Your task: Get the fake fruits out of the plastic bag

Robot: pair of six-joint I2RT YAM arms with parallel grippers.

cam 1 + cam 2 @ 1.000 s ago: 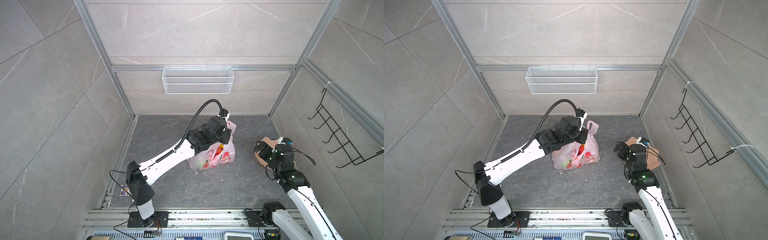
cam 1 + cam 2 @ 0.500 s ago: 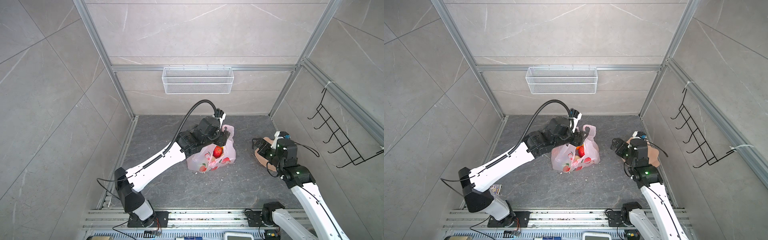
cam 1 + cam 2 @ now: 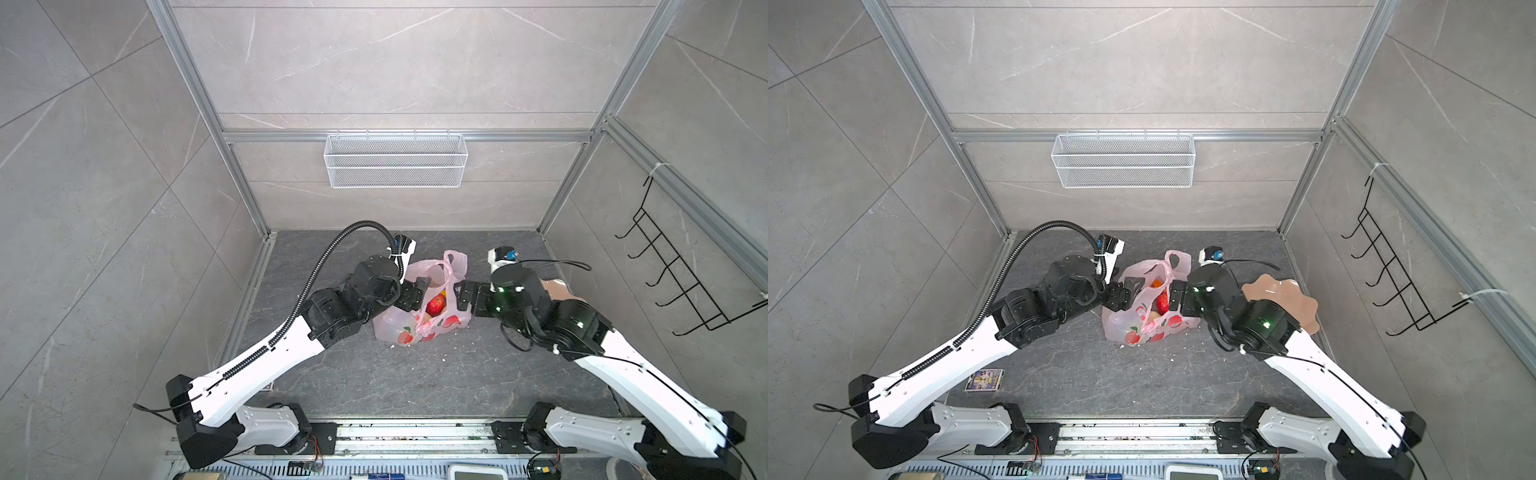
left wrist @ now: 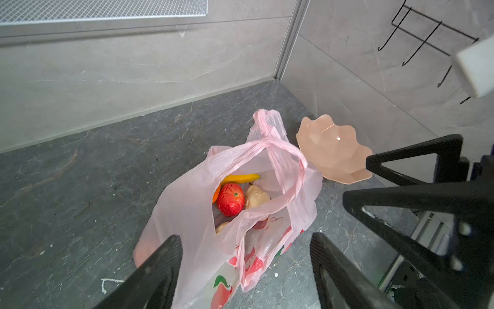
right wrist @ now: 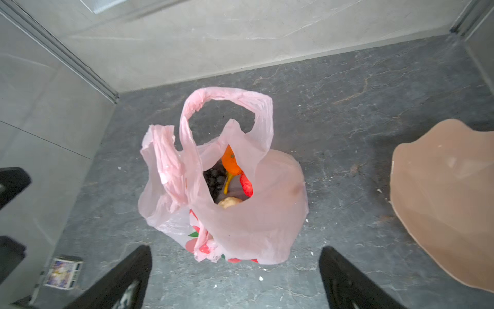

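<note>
Plastic bag [image 3: 390, 328] sits mid-desk [image 3: 395, 382], between the two arms; thin crinkled film, translucent pale pink, red fruit prints low on its side. It is slumped with its mouth up; its long run slants from near left to far right, and one loop handle stands at the end nearer the back wall. Fake fruits [image 3: 434, 305] are inside, glossy: round red apple [image 4: 230, 199], yellow banana [image 4: 242, 178] lying near level, orange [image 5: 230, 161], dark grapes [image 5: 213, 178], knobbly beige lump [image 4: 256, 198]. Left claw [image 3: 417, 296] at the bag's left rim, fingers spread wide astride the film, pinching nothing. Right claw [image 3: 463, 297] just beside the right side, fully spread, empty. Scalloped peach plate [image 4: 331, 149] smooth, just beside the bag.
</note>
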